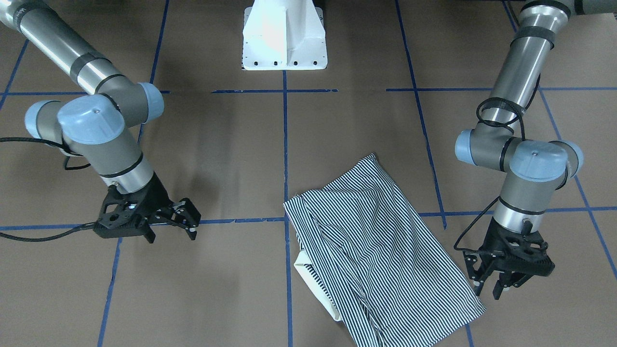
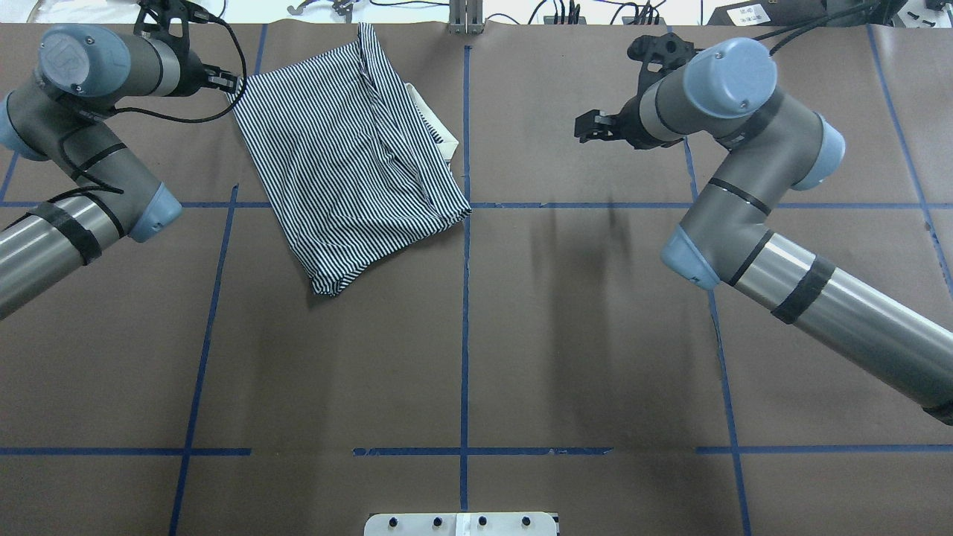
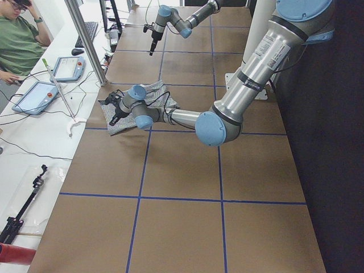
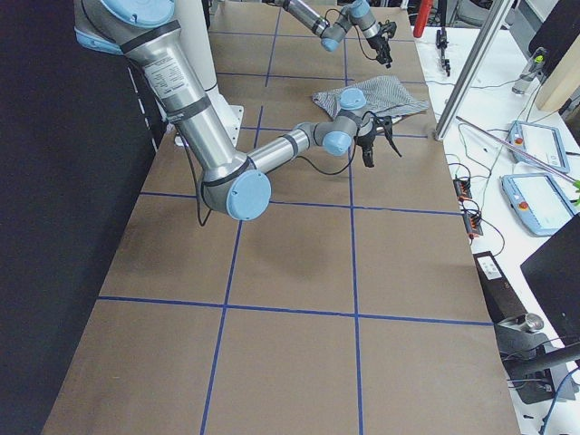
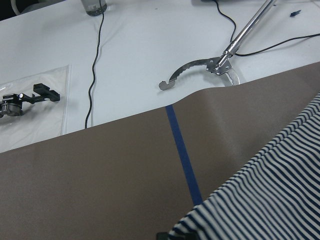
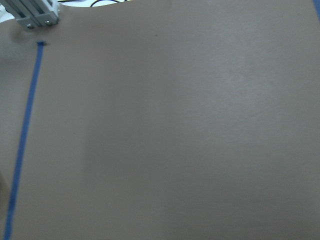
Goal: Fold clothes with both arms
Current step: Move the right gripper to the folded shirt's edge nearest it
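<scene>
The striped polo shirt (image 1: 381, 250) lies folded into a rough rectangle on the brown table, with a cream part (image 1: 313, 274) sticking out from under one side. It also shows in the overhead view (image 2: 350, 156). My left gripper (image 1: 487, 289) is open and empty, hovering just beside the shirt's outer edge, close to a far corner in the overhead view (image 2: 231, 80). The left wrist view shows the striped cloth (image 5: 270, 190) at the lower right. My right gripper (image 1: 194, 224) is open and empty, well away from the shirt over bare table (image 2: 584, 130).
Blue tape lines (image 2: 465, 298) grid the table. The white pedestal base (image 1: 284, 38) stands at the robot's side. Beyond the far edge is a white bench with tools (image 5: 200, 70), cables and tablets (image 3: 34, 94). An operator (image 3: 17, 40) sits there.
</scene>
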### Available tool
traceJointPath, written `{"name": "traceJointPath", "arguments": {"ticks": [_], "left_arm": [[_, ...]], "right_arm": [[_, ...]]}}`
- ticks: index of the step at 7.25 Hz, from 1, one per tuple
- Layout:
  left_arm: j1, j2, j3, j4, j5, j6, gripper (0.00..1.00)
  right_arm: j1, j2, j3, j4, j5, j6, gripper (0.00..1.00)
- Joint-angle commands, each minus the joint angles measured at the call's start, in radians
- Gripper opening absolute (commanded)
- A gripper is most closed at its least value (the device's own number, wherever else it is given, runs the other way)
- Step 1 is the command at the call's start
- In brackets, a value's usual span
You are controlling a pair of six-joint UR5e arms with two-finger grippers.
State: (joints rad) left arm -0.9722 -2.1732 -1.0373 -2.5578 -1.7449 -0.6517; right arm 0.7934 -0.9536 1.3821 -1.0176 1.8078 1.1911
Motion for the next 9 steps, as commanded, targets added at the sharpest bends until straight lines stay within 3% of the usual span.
{"name": "traceJointPath", "arguments": {"ticks": [1,2,4,6,9], "left_arm": [[-0.002,0.012,-0.041,-0.012,-0.058,0.001,1.00],[-0.002,0.025,-0.053,-0.013,-0.058,-0.006,1.00],[0.000,0.039,-0.072,-0.015,-0.058,-0.009,1.00],[0.000,0.044,-0.073,-0.015,-0.058,-0.009,1.00],[0.001,0.047,-0.073,-0.015,-0.058,-0.011,1.00]], "right_arm": [[-0.107,0.212,-0.165,0.002,-0.183,0.315,0.81],[-0.147,0.307,-0.263,0.005,-0.274,0.411,0.76],[-0.195,0.389,-0.359,0.026,-0.349,0.499,0.75],[-0.212,0.473,-0.528,0.056,-0.382,0.516,0.67],[-0.214,0.472,-0.577,0.054,-0.392,0.512,0.63]]}}
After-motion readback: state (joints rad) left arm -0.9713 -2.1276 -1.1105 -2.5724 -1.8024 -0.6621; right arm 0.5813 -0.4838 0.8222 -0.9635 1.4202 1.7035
